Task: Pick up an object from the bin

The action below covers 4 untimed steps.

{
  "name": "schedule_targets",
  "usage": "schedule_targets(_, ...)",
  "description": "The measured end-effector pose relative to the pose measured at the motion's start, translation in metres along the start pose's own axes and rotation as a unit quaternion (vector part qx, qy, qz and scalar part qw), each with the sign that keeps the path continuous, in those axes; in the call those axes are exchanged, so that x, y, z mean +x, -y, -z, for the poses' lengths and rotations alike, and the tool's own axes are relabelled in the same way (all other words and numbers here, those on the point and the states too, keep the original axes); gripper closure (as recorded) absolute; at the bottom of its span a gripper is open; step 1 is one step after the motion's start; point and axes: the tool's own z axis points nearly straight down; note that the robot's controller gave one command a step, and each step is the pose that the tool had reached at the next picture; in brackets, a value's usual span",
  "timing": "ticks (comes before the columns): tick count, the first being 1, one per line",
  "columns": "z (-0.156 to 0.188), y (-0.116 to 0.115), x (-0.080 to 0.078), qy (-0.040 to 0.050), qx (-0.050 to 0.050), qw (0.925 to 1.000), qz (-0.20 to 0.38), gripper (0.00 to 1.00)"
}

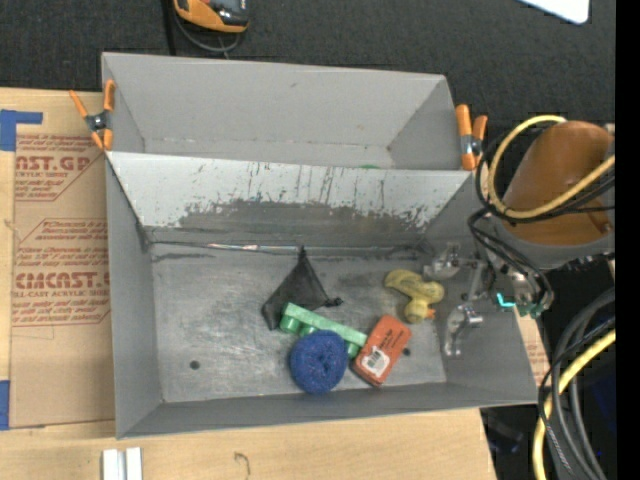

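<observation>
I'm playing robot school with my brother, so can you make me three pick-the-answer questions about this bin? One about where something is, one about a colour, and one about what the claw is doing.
1. Where is the blue ball?
A. near the front wall of the bin, beside the green piece
B. in the far left corner
C. between the fingers

2. What colour is the thing nearest the gripper?
A. black
B. yellow
C. blue

3. How are the gripper's fingers?
A. shut on the blue ball
B. shut on the yellow thing
C. open, holding nothing

Answers:
1 A: the ball lies low in the view, next to the green piece.
2 B: the yellow thing lies just left of the gripper.
3 C: the fingers stand apart with only the bin's floor between them.
</observation>
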Motion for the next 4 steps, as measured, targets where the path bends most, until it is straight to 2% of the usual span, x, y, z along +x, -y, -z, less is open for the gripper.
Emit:
schedule_targets(1, 0.004, 0.0, -0.002, 0.0038, 0.001, 1.0, 0.001, 0.0)
schedule_targets(2, -0.039, -0.008, -0.028, 0.0083, 0.002, 1.0, 0.001, 0.0)
schedule_targets(3, -0.085, 0.002, -0.053, 0.0078, 0.0, 1.0, -0.004, 0.0)
schedule_targets(4, -0.093, -0.002, -0.076, 0.0068, 0.001, 0.9995, -0.031, 1.0)
